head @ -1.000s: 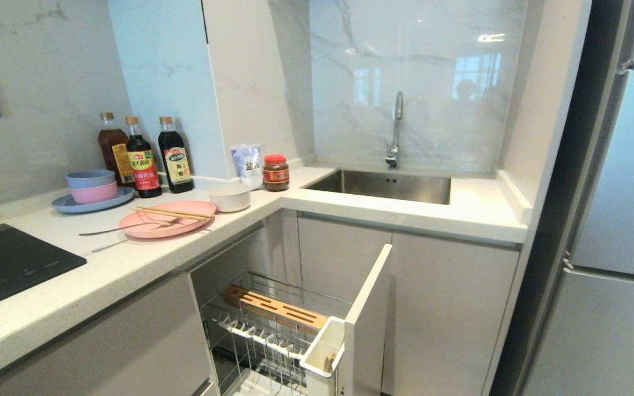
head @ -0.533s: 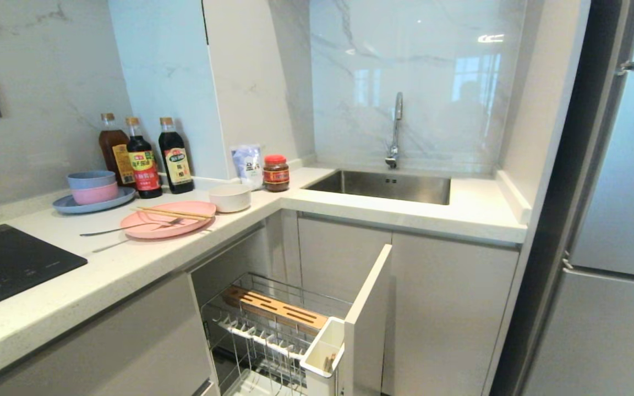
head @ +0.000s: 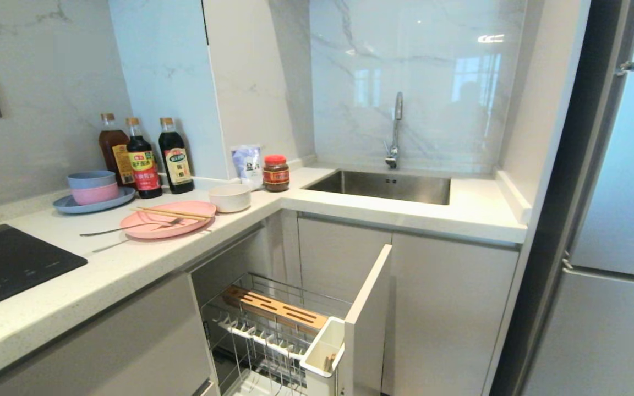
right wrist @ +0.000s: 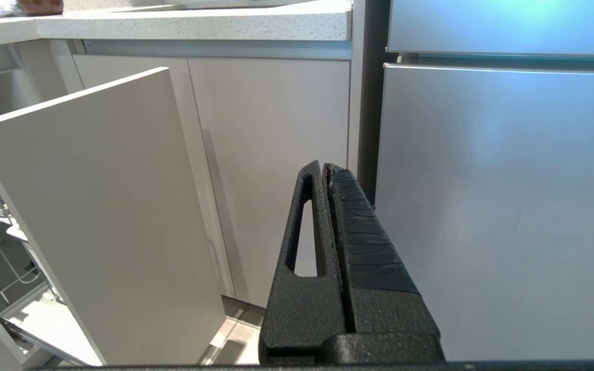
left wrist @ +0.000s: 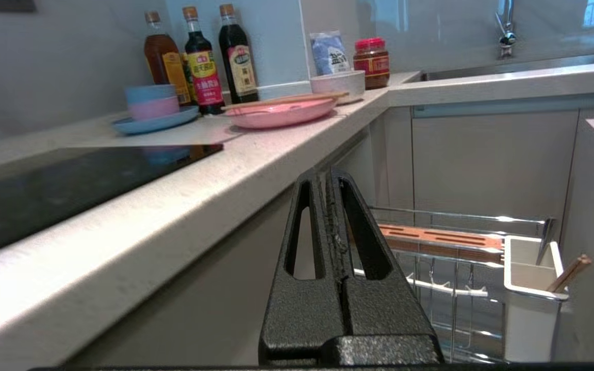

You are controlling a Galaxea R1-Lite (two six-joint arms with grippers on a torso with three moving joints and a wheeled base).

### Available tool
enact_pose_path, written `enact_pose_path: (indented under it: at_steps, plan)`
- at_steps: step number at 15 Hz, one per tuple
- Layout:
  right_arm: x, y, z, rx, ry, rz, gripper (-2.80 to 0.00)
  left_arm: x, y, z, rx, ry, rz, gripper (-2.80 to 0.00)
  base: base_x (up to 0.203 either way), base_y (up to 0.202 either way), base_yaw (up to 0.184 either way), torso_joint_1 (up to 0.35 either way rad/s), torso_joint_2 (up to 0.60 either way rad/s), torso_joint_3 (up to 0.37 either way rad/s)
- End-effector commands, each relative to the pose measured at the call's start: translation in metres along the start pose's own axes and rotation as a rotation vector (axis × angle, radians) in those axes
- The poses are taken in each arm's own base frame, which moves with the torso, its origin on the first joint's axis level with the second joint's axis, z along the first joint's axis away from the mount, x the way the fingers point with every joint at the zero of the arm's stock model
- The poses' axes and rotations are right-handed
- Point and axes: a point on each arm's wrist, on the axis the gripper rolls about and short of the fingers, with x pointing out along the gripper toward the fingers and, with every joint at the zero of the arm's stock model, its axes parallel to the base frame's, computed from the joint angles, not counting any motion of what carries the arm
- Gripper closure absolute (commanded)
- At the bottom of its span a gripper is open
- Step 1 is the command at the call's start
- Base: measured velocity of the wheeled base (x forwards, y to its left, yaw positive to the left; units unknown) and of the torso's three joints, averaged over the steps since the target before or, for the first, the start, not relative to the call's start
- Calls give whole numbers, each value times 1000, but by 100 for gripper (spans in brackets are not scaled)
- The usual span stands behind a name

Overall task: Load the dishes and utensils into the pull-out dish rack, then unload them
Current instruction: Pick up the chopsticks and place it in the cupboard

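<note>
Nearest: pull-out dish rack [head: 273, 330] is standing open below the counter's front edge, wooden strip [head: 275, 309] along its back, utensil cup [head: 322, 347] at the corner by the white front panel [head: 369, 313]; the cup is already showing a stick end and a metal tip in left wrist view, can't tell what they are. Left gripper [left wrist: 330, 178] is hanging low in front of the cabinet, just under the counter edge, fingers pressed together, holding nothing. Right gripper [right wrist: 324, 167] is sitting off by the fridge [right wrist: 503, 196], also pressed together, idle. Farther back on the counter [head: 130, 264]: plate [head: 167, 219] w/ chopsticks [head: 171, 213] and fork [head: 130, 225] lying across it, bowl [head: 230, 197] just beside, toward the inner corner. Step looks like loading, barely begun. To do it well: spread left fingers first, come up over the edge, take chopsticks near mid-length so they're not tipping, pinch both together.
</note>
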Motion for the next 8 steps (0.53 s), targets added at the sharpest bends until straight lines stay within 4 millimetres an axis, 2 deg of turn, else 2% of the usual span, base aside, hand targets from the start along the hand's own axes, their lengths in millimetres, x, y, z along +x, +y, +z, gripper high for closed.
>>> enact_pose_path:
  at_steps: [1,3,4,5,7,8]
  plan:
    - [0,0,0,1,1,0,0,2,-5,-22,0,-3,-2,0,0,0,0,0,0,0]
    - [0,0,0,48,1,0,0,8,-10,-43,-1,25,-25,0,0,0,0,0,0,0]
    - [0,0,0,132,1,0,0,8,-11,-47,-31,52,-52,0,0,0,0,0,0,0]
    - [0,0,0,141,1,0,0,8,-12,-47,-48,63,-64,0,0,0,0,0,0,0]
    - [0,0,0,4,1,0,0,7,-13,-50,-49,82,-100,0,0,0,0,0,0,0]
    - [0,0,0,1,1,0,0,7,-14,-53,-54,124,-125,0,0,0,0,0,0,0]
